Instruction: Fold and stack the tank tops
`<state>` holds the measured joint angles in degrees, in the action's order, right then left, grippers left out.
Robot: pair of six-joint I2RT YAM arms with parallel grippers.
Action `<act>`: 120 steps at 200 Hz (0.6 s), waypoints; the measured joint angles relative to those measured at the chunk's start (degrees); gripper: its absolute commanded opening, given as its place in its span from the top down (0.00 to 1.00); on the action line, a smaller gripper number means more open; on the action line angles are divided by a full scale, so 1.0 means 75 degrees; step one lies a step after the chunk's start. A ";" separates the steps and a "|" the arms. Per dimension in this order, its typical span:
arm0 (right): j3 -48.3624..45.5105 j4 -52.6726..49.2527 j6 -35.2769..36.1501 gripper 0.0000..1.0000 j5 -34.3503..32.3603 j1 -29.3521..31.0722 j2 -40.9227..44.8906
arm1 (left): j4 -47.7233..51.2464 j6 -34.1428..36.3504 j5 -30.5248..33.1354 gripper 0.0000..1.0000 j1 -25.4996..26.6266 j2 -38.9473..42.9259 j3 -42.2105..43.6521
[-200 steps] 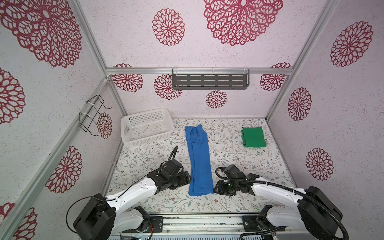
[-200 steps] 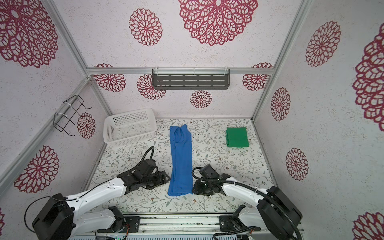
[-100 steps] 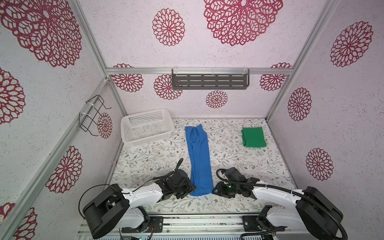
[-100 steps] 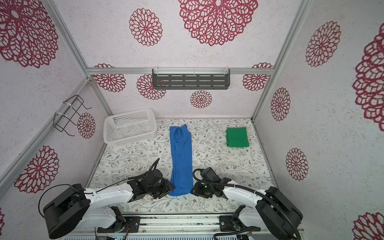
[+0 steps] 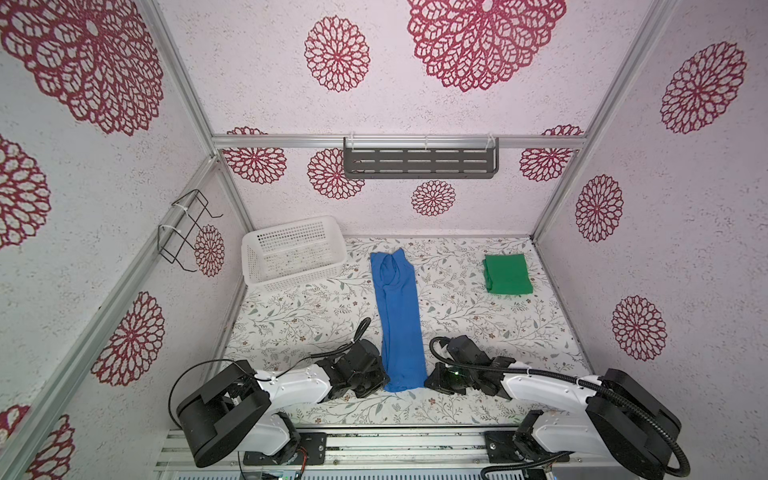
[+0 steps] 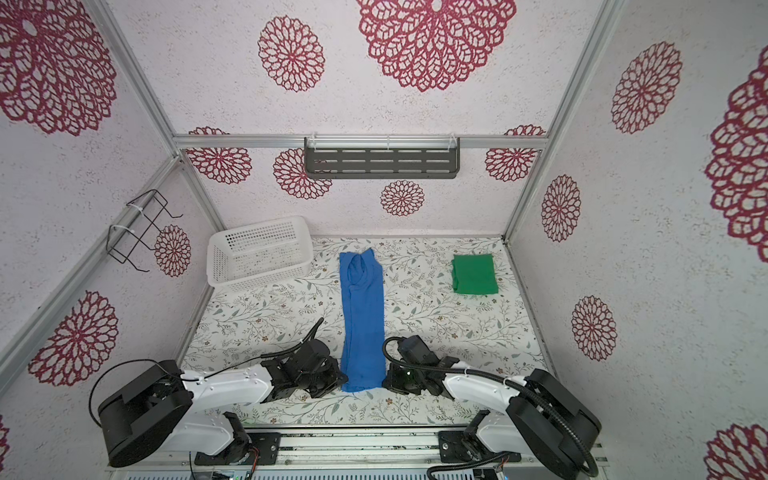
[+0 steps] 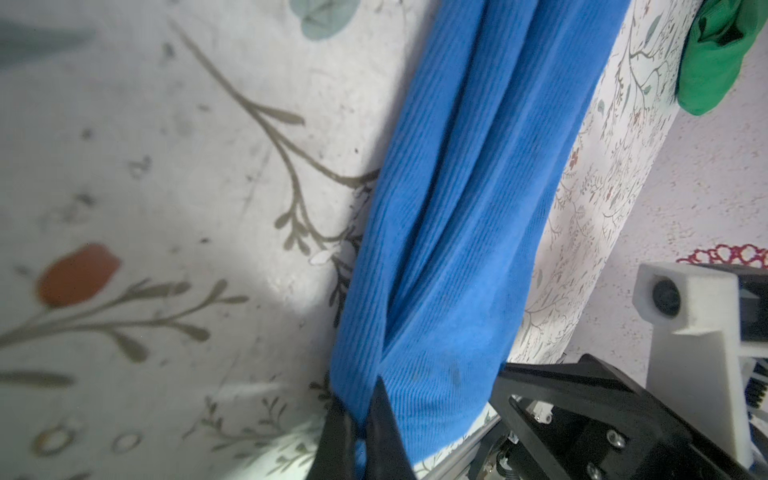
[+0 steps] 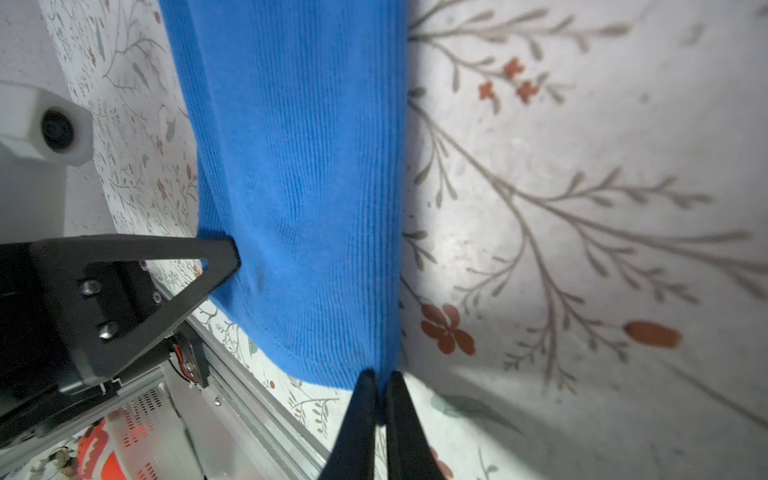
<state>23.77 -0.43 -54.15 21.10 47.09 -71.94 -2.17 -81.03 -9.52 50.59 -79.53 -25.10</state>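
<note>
Top views are both showing the green top lying folded far right on the table, the blue top lying mid-table as a long strip, left hand and right hand clenching its near corners; cross-folding and stacking likely remaining.

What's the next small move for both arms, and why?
Probably raise the left end effector and right end effector slightly, together. Each is shut on a near hem corner of the blue tank top, which lies flat as a long narrow strip; lifting the hem lets it be folded toward the far end.
</note>
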 measured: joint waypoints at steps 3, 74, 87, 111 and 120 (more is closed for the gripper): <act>0.0006 -0.0015 -0.0029 1.00 -0.0006 0.0003 0.0000 | 0.0012 0.0000 0.0000 1.00 0.0000 0.0003 -0.0003; 0.0405 -0.1399 0.0216 1.00 -0.0067 0.0350 0.0944 | 0.1445 -0.0038 0.0425 1.00 0.0606 0.0831 -0.0423; 0.0769 -0.1781 0.0411 1.00 -0.0198 0.0326 0.1070 | 0.2022 0.0201 0.0513 1.00 0.0577 0.0994 -0.0912; 0.1524 -0.2226 0.0868 1.00 -0.0437 0.0181 0.1035 | 0.2632 0.0807 0.0530 1.00 0.0219 0.1090 -0.1743; 0.1792 -0.2355 0.1093 1.00 -0.0536 0.0070 0.0979 | 0.2774 0.1049 0.0525 1.00 -0.0032 0.1105 -0.1944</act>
<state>37.21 -18.09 -45.95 17.08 47.62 -64.60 18.63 -73.17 -5.58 50.35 -71.24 -39.68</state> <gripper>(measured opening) 0.048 0.055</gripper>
